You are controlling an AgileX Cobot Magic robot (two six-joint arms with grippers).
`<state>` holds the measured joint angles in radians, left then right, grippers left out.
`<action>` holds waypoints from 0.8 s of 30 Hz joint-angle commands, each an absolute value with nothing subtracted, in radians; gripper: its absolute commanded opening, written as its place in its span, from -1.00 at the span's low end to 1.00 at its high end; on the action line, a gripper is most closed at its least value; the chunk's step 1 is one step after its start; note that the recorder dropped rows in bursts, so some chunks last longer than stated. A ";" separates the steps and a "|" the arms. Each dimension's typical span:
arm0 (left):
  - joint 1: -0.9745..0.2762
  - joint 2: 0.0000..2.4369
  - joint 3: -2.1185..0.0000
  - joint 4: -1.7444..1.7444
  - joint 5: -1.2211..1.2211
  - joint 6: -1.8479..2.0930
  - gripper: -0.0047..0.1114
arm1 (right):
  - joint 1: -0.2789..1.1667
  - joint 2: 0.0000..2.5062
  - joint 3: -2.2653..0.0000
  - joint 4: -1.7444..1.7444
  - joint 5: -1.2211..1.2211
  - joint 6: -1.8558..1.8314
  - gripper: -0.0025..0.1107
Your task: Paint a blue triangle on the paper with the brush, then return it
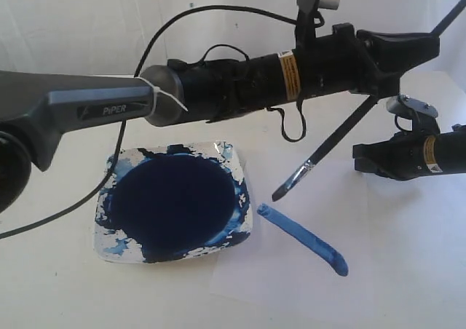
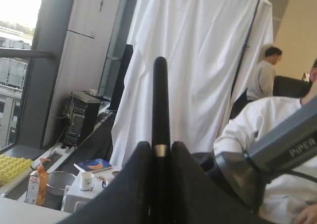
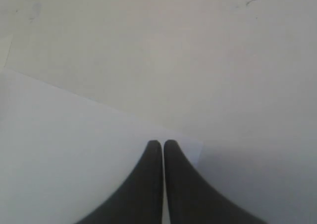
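Closest in, the left arm (image 1: 87, 111) reaches across above the paint dish (image 1: 108, 242), with its tool (image 1: 400, 67) clamped on the brush (image 1: 328, 145), handle pinched between the fingers (image 2: 185, 184). Bristle tip sits low over the paper (image 1: 291, 292), a bit off the dish's right rim; can't tell if it touches. Only one side of the blue triangle (image 1: 302, 238) is down, starting just beside that rim. Right tool (image 1: 360, 158) is closed on nothing, at a corner of the paper. Bare paper shows on both sides of the stroke.
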<state>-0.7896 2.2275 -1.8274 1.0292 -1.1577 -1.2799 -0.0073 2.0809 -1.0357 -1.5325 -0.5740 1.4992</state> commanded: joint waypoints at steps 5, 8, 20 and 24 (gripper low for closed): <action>-0.795 2.152 -1.828 1.399 -0.893 -1.387 -0.92 | -0.009 2.075 -1.036 -1.541 -0.562 1.500 -0.91; -0.810 2.132 -1.828 1.491 -0.829 -1.418 -0.92 | -0.009 2.075 -1.036 -1.541 -0.562 1.500 -0.91; -0.891 2.101 -1.828 1.621 -0.776 -1.393 -0.92 | -0.009 2.075 -1.036 -1.541 -0.562 1.500 -0.91; -0.891 2.101 -1.828 1.533 -0.854 -1.319 -0.92 | -0.009 2.075 -1.036 -1.541 -0.562 1.500 -0.91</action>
<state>-0.8848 2.1160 -1.8274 1.5837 -0.8015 -1.3695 -0.0073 2.0809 -1.0357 -1.5325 -0.5740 1.4992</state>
